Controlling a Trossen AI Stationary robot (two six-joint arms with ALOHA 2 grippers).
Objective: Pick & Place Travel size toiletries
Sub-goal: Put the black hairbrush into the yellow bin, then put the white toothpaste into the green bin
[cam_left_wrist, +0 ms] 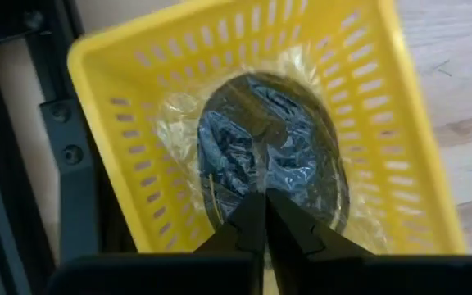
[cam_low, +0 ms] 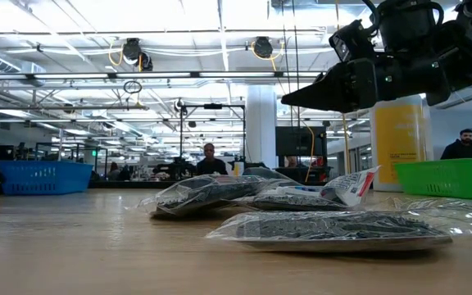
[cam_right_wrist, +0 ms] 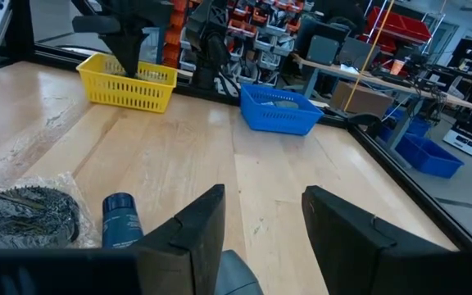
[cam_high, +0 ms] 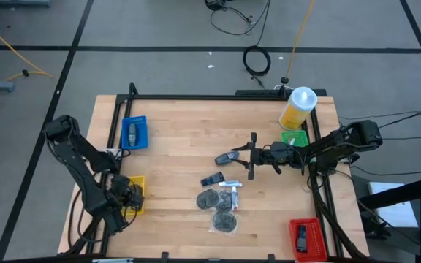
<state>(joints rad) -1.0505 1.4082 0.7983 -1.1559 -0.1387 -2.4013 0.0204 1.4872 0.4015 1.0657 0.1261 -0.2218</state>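
Note:
My left gripper (cam_high: 126, 196) is at the table's near left, pointing down into the yellow bin (cam_left_wrist: 138, 123), shut on a clear bag with a round dark bundle (cam_left_wrist: 269, 139). My right gripper (cam_right_wrist: 260, 217) hangs level and open above the table's middle (cam_high: 229, 157). Nothing spans its gap. A grey-blue mini bottle (cam_right_wrist: 121, 220) lies on its side on the wood below it (cam_high: 212, 179). A white tube (cam_high: 231, 184) lies beside that bottle, against more bagged bundles (cam_high: 218, 201). My left gripper pinches a raised crease of the clear bag's film (cam_left_wrist: 262, 176) between its two fingertips, over the middle of the dark bundle. The fingers come from above, pointing down. The bagged bundle sits low inside the yellow bin, whose walls surround it.
A blue bin (cam_high: 134, 134) with something in it stands at the far left. A green bin (cam_high: 294, 137) and a yellow bottle (cam_high: 298, 108) are at the far right, a red bin (cam_high: 307, 237) at the near right. Black frame rails (cam_left_wrist: 64, 164) run beside the yellow bin.

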